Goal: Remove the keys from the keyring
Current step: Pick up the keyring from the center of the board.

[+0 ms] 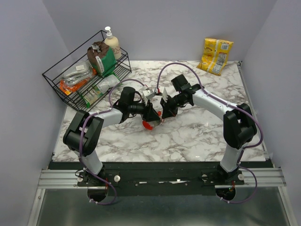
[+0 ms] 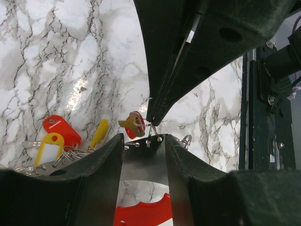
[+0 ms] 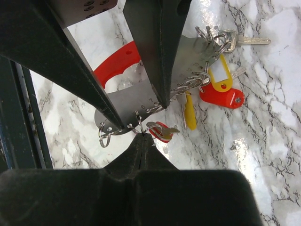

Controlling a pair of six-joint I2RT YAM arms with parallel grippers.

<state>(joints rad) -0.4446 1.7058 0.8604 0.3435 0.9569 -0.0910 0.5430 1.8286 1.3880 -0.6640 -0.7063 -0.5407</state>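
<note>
Both fingers of the right tool (image 3: 142, 137) are pressed together at their tips, pinching the keyring (image 3: 140, 123), a thin wire ring that hangs from a hole in the lower edge of a silvery metal plate (image 3: 127, 99). A small red-headed key (image 3: 159, 130) with a brass-coloured blade lies against that ring, just beside the pinching tips. The left tool (image 2: 144, 139) is part open at the plate, which runs past both of its fingers. A red loop (image 3: 117, 59) curves out from the plate behind those fingers. A loose ring hangs at the plate's other lower corner. More rings strung along its lower edge carry a yellow key (image 3: 189, 113), a red tag (image 3: 221, 98), a yellow tag (image 3: 220, 77) and a silver key (image 3: 244, 41). All of this sits over the middle of the marble tabletop (image 1: 197, 134). A wire basket (image 1: 84, 77) of goods stands at the far left corner and a yellow snack bag (image 1: 215, 55) at the far right.
</note>
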